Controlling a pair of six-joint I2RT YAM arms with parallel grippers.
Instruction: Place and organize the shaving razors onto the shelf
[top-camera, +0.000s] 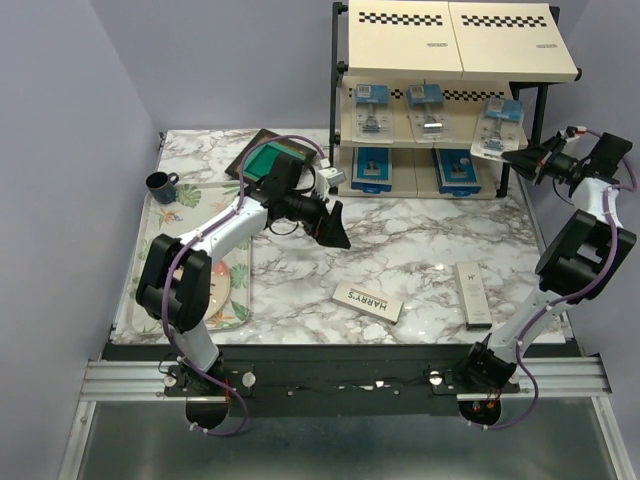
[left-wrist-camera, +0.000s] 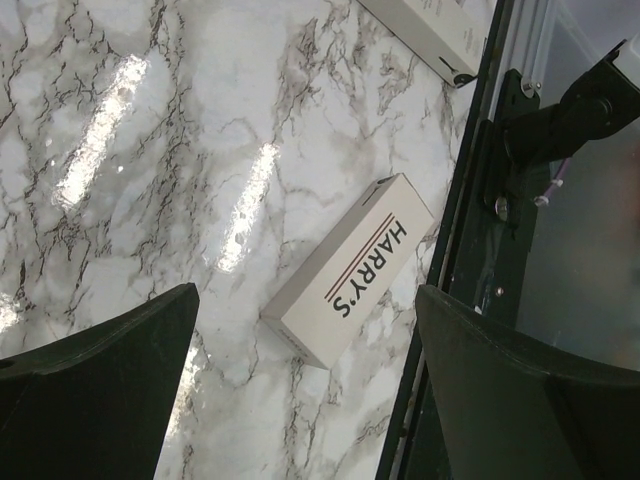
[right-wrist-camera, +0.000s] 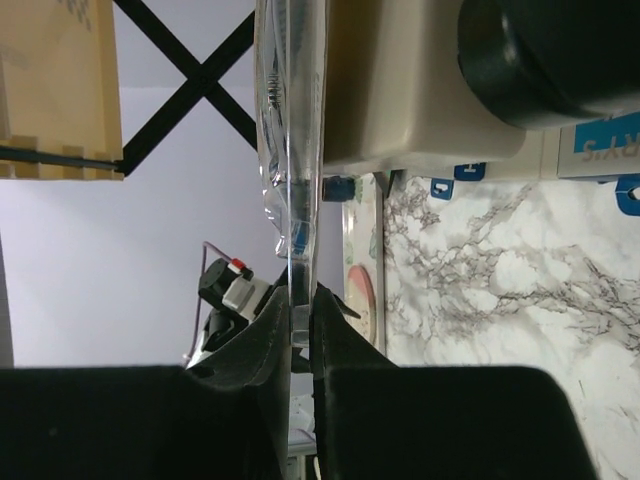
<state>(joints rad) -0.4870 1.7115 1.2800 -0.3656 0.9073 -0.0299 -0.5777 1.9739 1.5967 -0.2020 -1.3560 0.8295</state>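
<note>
The shelf (top-camera: 505, 62) stands at the back right. Two clear blister packs (top-camera: 372, 106) (top-camera: 427, 106) lie on its middle board and two dark-blue boxes (top-camera: 370, 170) (top-camera: 455, 172) on its bottom board. My right gripper (top-camera: 520, 160) is shut on the edge of a third blister pack (top-camera: 496, 128), held tilted at the right end of the middle board. In the right wrist view the fingers (right-wrist-camera: 300, 300) pinch the pack's clear edge (right-wrist-camera: 290, 150). Two white HARRY'S boxes (top-camera: 368, 302) (top-camera: 472, 294) lie on the table. My left gripper (top-camera: 330, 225) hangs open above the table, the nearer box (left-wrist-camera: 350, 270) below it.
A dark square frame with a green centre (top-camera: 268, 160) lies at the back left. A floral tray (top-camera: 190, 215) runs along the left side, with a dark mug (top-camera: 162, 184) at its far end. The table's front rail (left-wrist-camera: 470, 250) is close to the nearer box.
</note>
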